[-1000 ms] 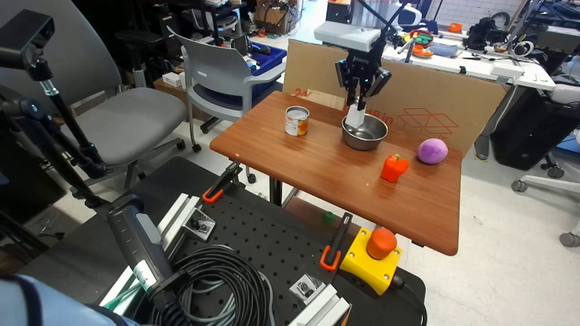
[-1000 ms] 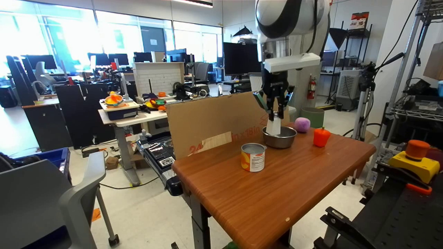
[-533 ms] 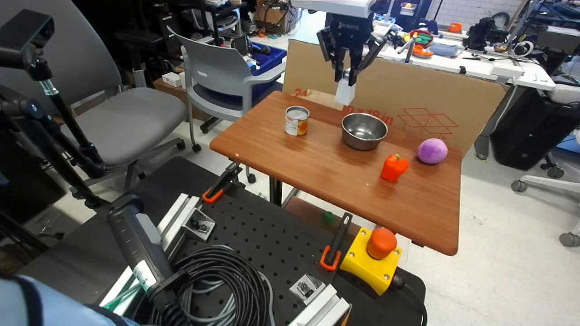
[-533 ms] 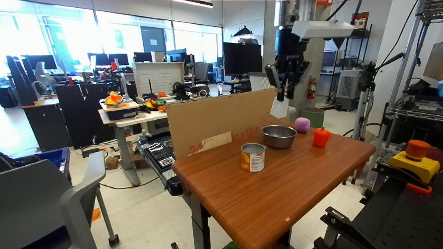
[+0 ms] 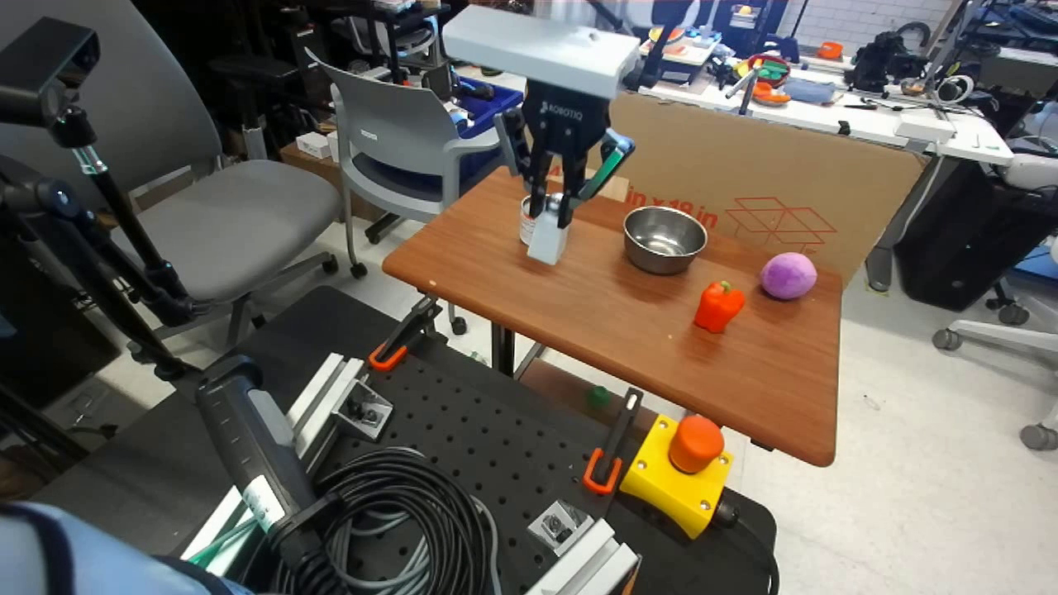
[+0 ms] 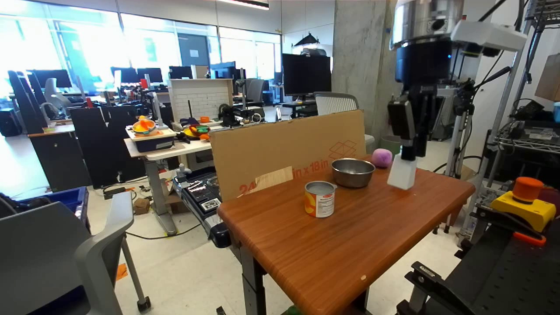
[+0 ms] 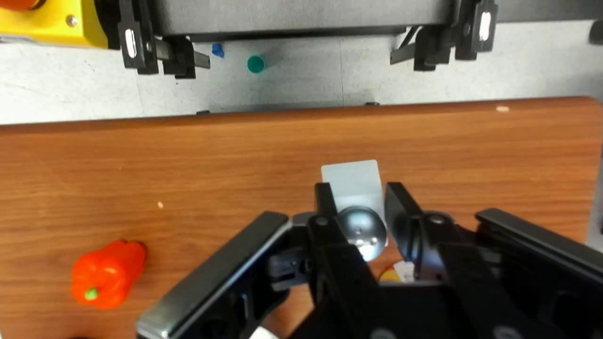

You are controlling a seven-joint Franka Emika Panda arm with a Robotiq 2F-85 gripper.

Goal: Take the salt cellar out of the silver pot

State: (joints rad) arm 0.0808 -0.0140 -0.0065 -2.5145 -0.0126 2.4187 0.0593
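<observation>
Here's the claw [image 5: 551, 211], and it has its hold: clenched around the silvery top of the salt cellar [image 6: 402, 173], one finger [image 7: 326, 201] on each side in the wrist view. The whitish body hangs below the grip, up in the air over the worktop [image 5: 628, 330], out of the silver pot [image 5: 661, 263]. It's leaning, too: in both exterior views the base points toward seven o'clock.

Outward now, and in an exterior view the pot sits upright at three o'clock from the cellar, well apart from it. Look past the pot, a touch beyond three, and there's the purple ball [image 5: 788, 276]. Nearer four, the orange-red pepper [image 5: 720, 309], standing with its green stem on top, near the ball.

Over to the tin can [image 6: 320, 202]: upright, yellow-and-white label, between eight and nine o'clock from the cellar in an exterior view, while the wrist view gives only a scrap of it at five. The cardboard sheet [image 6: 288, 148] stands along the worktop's edge, between nine and ten in an exterior view. Farthest out, at five o'clock in an exterior view, the yellow box [image 5: 671, 489] on the black pegboard [image 5: 496, 430].
</observation>
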